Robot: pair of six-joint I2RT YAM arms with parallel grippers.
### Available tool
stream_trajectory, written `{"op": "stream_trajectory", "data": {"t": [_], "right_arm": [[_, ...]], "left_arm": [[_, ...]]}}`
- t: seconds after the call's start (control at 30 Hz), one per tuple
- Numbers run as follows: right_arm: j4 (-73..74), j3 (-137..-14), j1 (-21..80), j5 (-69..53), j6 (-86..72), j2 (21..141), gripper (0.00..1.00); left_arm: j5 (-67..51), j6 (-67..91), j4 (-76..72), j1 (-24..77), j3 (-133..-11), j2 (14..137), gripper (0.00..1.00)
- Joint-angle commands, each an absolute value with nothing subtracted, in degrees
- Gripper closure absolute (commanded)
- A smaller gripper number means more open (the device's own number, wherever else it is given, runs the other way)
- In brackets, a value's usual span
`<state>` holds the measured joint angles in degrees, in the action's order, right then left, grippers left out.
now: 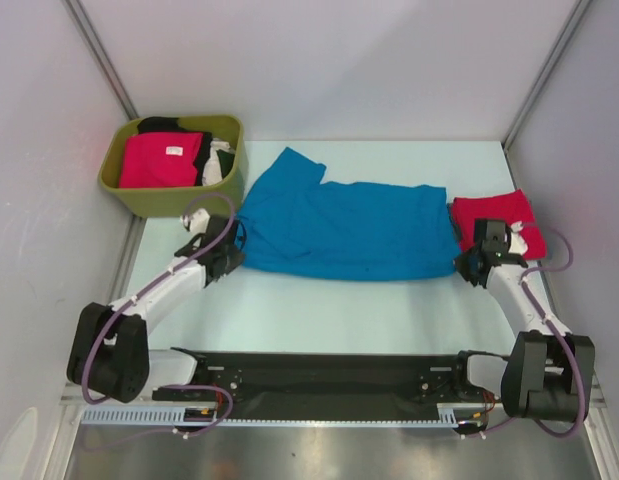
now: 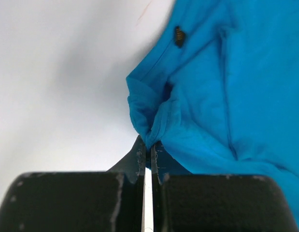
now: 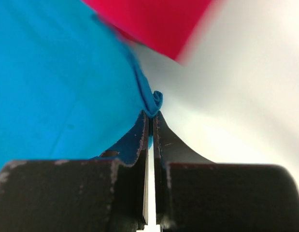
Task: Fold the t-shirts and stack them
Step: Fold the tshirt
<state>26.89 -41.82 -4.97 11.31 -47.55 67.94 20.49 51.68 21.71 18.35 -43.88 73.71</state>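
On the white table (image 1: 319, 320), a bright blue shirt (image 1: 339, 230) lies spread flat, one sleeve angled toward the far edge. Beyond the blue shirt's left end stands a green tub (image 1: 174, 198) holding a folded pink shirt (image 1: 159, 160) with a white label, with black and white cloth tucked alongside. A folded red shirt (image 1: 494, 212) sits just beside the blue shirt's right end. The left gripper (image 2: 148, 145) pinches the blue shirt's bunched near-left corner. The right gripper (image 3: 151, 115) is clamped on its near-right corner.
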Motion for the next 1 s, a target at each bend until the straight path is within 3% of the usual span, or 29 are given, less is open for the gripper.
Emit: {"op": "stream_trajectory", "data": {"t": [0.0, 0.17, 0.4, 0.47, 0.53, 0.67, 0.7, 0.87, 0.97], "right_arm": [[26.90, -37.46, -5.71, 11.51, -47.72, 63.73, 1.00], [26.54, -31.48, -5.71, 12.21, -49.31, 61.27, 1.00], [25.40, -31.28, -5.01, 13.01, -44.83, 57.13, 0.82], [26.45, -32.95, -2.05, 15.37, -41.77, 56.95, 0.56], [26.37, -36.29, 2.69, 16.17, -37.81, 57.04, 0.46], [24.87, -40.77, 16.41, 20.29, -33.05, 57.13, 0.47], [23.65, -41.65, 20.70, 19.87, -32.96, 57.91, 0.52], [11.09, -43.67, 31.01, 4.78, -30.50, 64.14, 0.66], [9.23, -50.24, 38.92, 4.40, -27.78, 73.28, 0.70]], "left_arm": [[19.78, 53.96, 20.75, 18.54, -38.79, 69.79, 1.00], [19.77, 56.95, 19.42, 21.09, -31.04, 65.40, 1.00], [22.67, 60.21, 20.65, 22.94, -26.19, 60.39, 1.00], [23.03, 60.56, 21.44, 22.94, -25.58, 60.38, 1.00], [21.89, 60.47, 19.62, 22.94, -24.79, 60.21, 1.00], [18.81, 58.62, 15.03, 22.85, -21.27, 58.80, 0.99], [18.90, 58.45, 15.12, 22.76, -21.10, 58.62, 0.99], [18.63, 57.74, 15.47, 22.85, -21.27, 57.92, 0.99], [18.02, 57.40, 15.99, 22.41, -21.18, 58.09, 0.99]]}}
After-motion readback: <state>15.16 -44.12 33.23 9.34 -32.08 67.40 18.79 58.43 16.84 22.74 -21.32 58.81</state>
